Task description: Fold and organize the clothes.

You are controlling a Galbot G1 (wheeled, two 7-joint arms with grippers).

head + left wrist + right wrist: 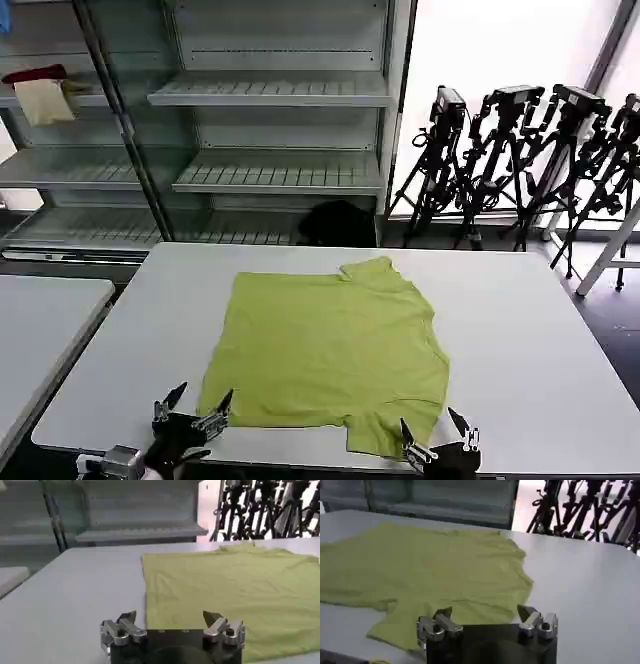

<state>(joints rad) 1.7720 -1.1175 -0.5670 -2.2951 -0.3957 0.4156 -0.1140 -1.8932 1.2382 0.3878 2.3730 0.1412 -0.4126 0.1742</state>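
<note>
The lime yellow-green T-shirt (330, 350) lies spread flat on the white table (520, 340), plain side up, one sleeve at the near edge and one at the far edge. My left gripper (193, 405) hovers open at the shirt's near left corner. In the left wrist view the left gripper (170, 617) stands over the shirt (230, 595) edge, nothing between its fingers. My right gripper (437, 432) is open just by the near sleeve. The right wrist view has the right gripper (485, 612) above the shirt (430, 570) near that sleeve, holding nothing.
A second white table (40, 330) stands at the left. Metal shelving (270, 130) runs behind, with red and cream cloths (40, 90) on a high shelf. Black tripods (530, 160) stand at the back right. A dark object (338, 225) lies on the lowest shelf behind the table.
</note>
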